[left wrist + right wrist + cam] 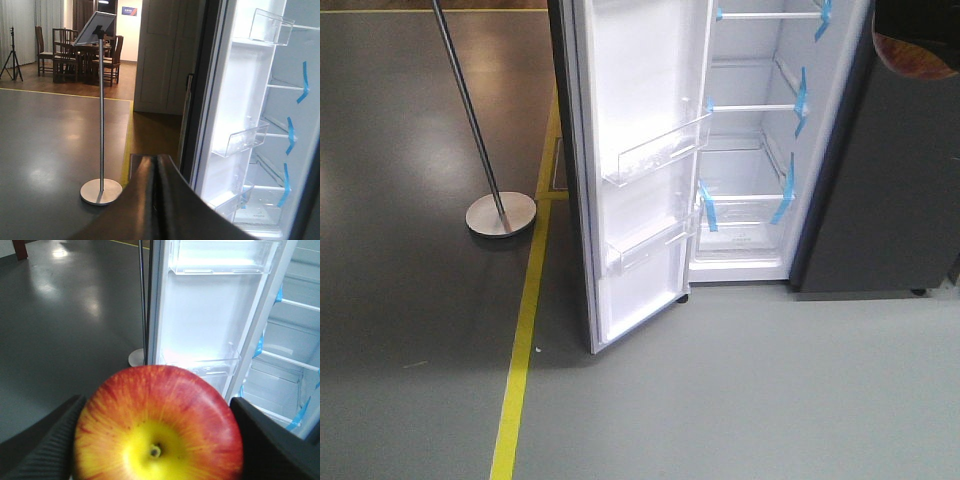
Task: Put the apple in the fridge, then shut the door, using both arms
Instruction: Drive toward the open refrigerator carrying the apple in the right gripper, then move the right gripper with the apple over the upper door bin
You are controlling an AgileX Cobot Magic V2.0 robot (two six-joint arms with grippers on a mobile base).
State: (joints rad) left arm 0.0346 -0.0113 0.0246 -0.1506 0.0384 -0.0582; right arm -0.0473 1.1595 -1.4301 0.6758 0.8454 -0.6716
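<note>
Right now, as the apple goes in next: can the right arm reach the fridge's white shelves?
Not yet, the fridge is still too far off. The dark grey door stands wide open, nothing blocks the white shelves, and the right tool grips the round red-yellow apple.

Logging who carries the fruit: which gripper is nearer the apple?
Right. The right gripper has its jaws pressed on both sides of the apple. The left gripper is apart from it: its view shows only the open door and a floor stand, no apple.
</note>
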